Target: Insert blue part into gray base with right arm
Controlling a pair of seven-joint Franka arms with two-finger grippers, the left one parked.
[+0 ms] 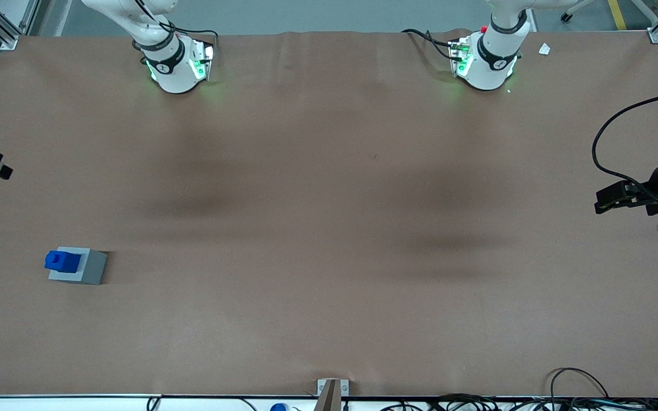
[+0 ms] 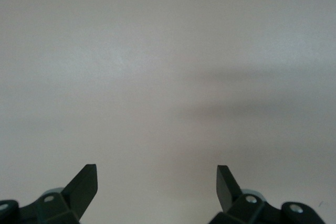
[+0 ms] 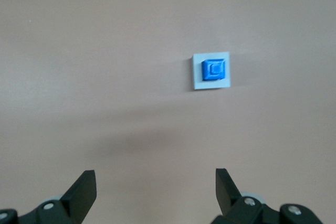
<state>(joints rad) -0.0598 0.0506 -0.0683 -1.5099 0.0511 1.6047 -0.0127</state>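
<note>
Gripper high over bare table, fingers spread wide, nothing held. At roughly one o'clock from gripper, well apart: blue part already seated within gray base, toward working arm's end. Probably backed off because insertion looks finished.

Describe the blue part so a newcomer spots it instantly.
On the brown table, look toward the working arm's end for the only block, the gray base. The blue part sits in its top: small, bright blue, stepped. The open pincer hangs high above, apart from it.
</note>
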